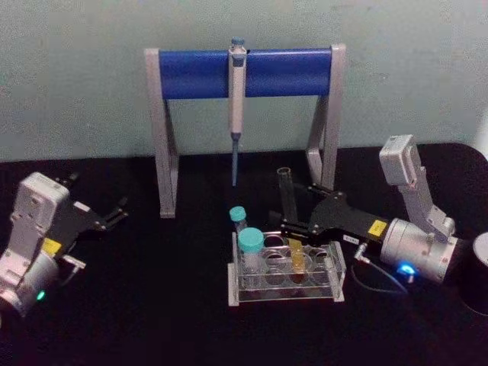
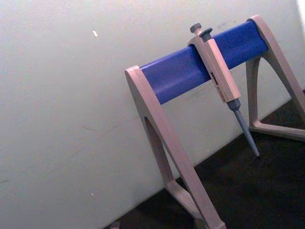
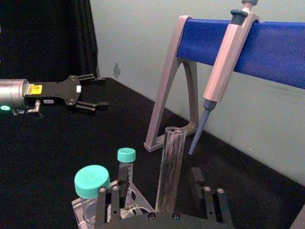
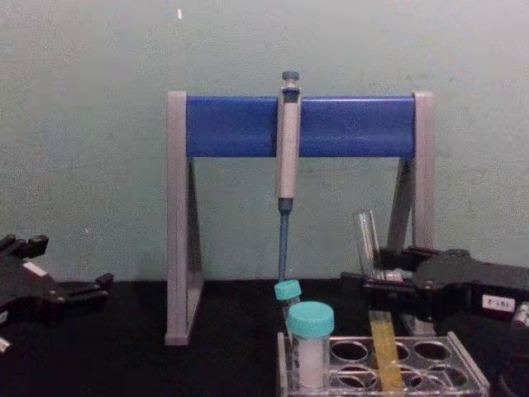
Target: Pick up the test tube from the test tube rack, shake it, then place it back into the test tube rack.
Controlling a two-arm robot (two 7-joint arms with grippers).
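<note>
The test tube (image 1: 287,194) stands upright in the clear test tube rack (image 1: 284,294), its yellow-orange liquid down inside a hole. My right gripper (image 1: 294,210) reaches in from the right at the tube's mid-height, open, one finger on each side of the glass. In the right wrist view the test tube (image 3: 170,164) rises between the fingers (image 3: 113,198) with a gap on both sides. The chest view shows the test tube (image 4: 367,240), the rack (image 4: 463,349) and the right gripper (image 4: 374,273). My left gripper (image 1: 116,214) rests open at the far left.
Two teal-capped tubes (image 1: 249,242) stand in the rack's left end. Behind it a grey-and-blue pipette stand (image 1: 197,73) holds a hanging pipette (image 1: 237,91). A cable (image 1: 374,278) loops beside the right wrist. The black table (image 1: 152,305) ends at a pale wall.
</note>
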